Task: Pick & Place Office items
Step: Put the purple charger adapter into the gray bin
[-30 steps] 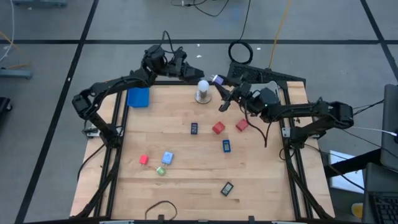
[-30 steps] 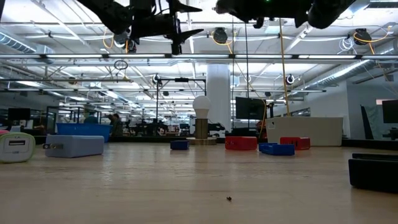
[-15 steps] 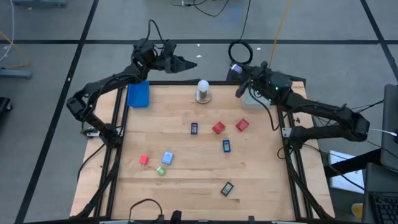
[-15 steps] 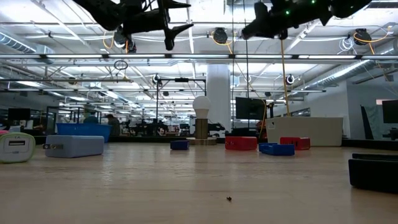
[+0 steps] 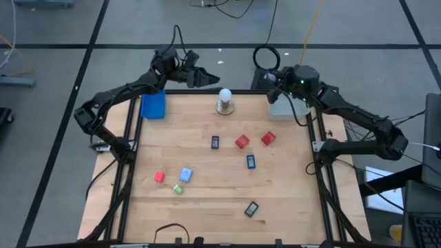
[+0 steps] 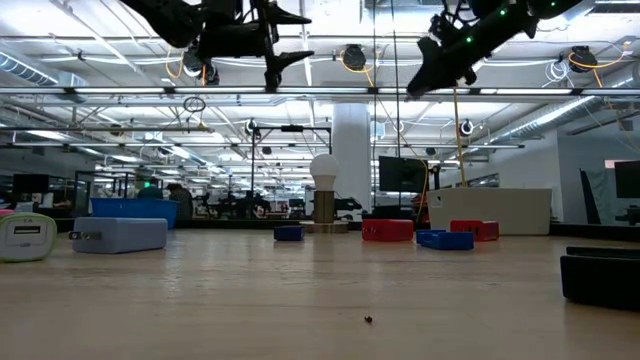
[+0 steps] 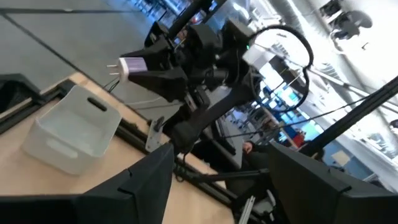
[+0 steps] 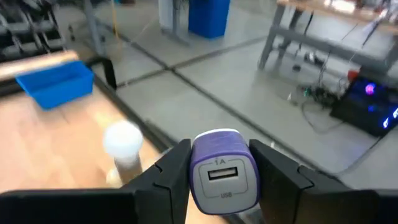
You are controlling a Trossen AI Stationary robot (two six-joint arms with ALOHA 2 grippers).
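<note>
My right gripper [image 5: 273, 76] hangs high over the table's far right corner, shut on a purple-and-white USB charger [image 8: 222, 169], above the grey tray [image 5: 288, 109]. The left wrist view shows that charger [image 7: 134, 65] above the tray [image 7: 69, 127]. My left gripper [image 5: 208, 77] is open and raised over the far edge, beside the blue tray [image 5: 153, 107]. Lying flat on the table are red blocks [image 5: 242, 142] [image 5: 268, 138] [image 5: 159, 177], a light-blue block [image 5: 185, 175], a green bit [image 5: 178, 189] and dark rectangular pieces [image 5: 216, 142] [image 5: 251, 162] [image 5: 252, 209]. My right gripper pinches the charger's body [image 8: 198, 171] between its two fingers, one on each side. The USB-port face [image 8: 222, 175] looks back at the wrist, and the metal prongs [image 7: 113, 66] point away from the fingers. The charger is lifted clear, high above the grey tray.
A white ball on a round base [image 5: 224, 98] stands near the far edge between the two arms. The blue tray sits at the far left corner, the grey tray at the far right. Black frame rails run along the table's left and right sides.
My right gripper has carried the charger from over the table beside the white ball down and toward the far right corner. It now hangs over the grey tray and has turned about on the way. It stays shut on the charger.
</note>
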